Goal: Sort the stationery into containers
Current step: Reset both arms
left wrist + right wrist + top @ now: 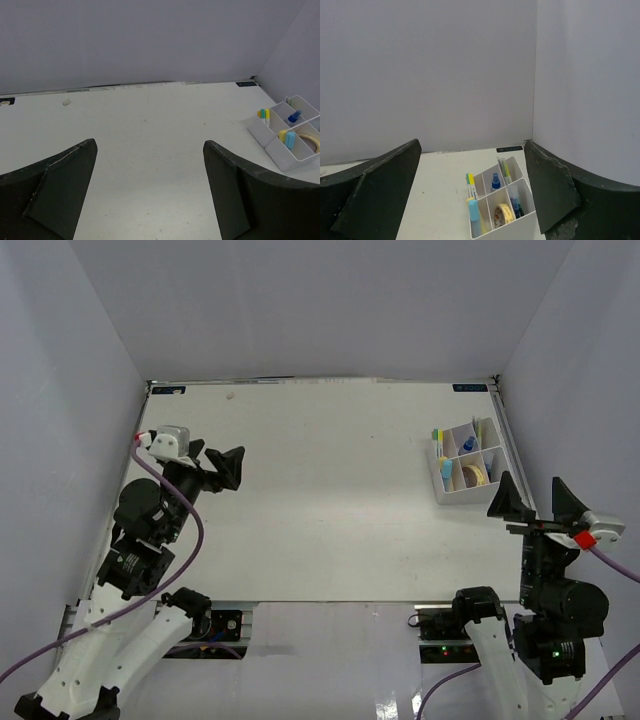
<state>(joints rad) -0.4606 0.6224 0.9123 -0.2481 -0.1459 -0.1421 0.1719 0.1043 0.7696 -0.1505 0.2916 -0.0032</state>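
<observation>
White organizer box [466,494], far right from above, holds the stationery [470,445]; we see left gripper [224,466] and right gripper [534,502] open, empty. Left wrist: no loose items on the table [150,120]. Right wrist: compartments stocked. We judge sorting finished.

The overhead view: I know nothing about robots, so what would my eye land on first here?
First, the small white divided box at the far right of the table, a spot of colour: a blue bottle, a tan loop and yellow-tipped pens sit in its compartments. Then the left gripper at mid-left and the right gripper just in front of the box, both black, wide open and holding nothing.
</observation>
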